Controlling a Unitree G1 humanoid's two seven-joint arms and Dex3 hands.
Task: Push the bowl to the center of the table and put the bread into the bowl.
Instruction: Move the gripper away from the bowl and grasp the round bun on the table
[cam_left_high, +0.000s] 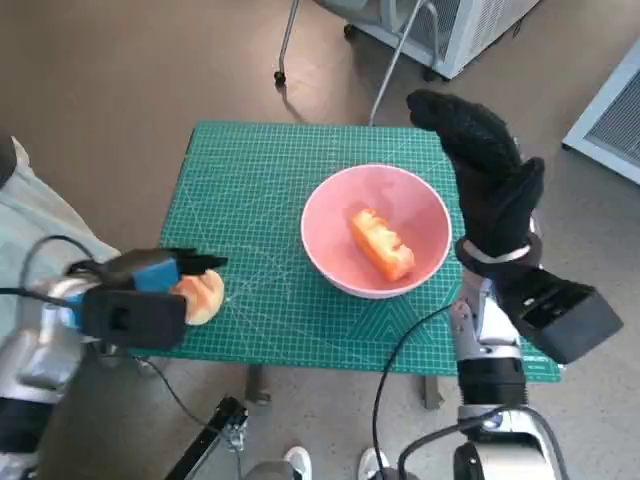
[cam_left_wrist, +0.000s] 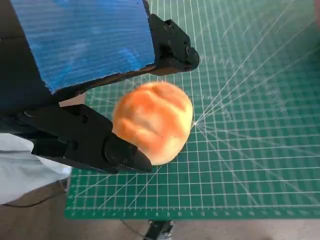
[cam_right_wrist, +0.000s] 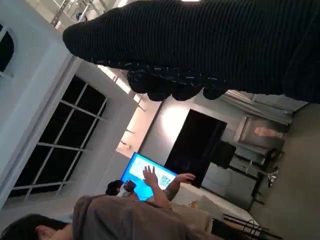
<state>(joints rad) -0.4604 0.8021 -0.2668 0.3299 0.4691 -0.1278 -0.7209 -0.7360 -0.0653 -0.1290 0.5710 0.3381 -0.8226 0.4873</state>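
Sitting between left hand (cam_left_wrist: 85, 95) fingers, bread (cam_left_wrist: 153, 121) (round, golden)

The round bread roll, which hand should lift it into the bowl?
Left. The left hand already has its fingers around the bread roll. The right hand is raised beside the pink bowl, far from it.

floor: brown, smooth (cam_left_high: 120, 70)
table: small, covered by a green cutting mat (cam_left_high: 250, 190)
chair legs: metal, beyond the table (cam_left_high: 285, 45)
white unit: vented, on the floor (cam_left_high: 455, 25)
windows: tall, dark panes (cam_right_wrist: 65, 135)
screen: lit blue (cam_right_wrist: 145, 175)
person: seated near the screen (cam_right_wrist: 125, 215)
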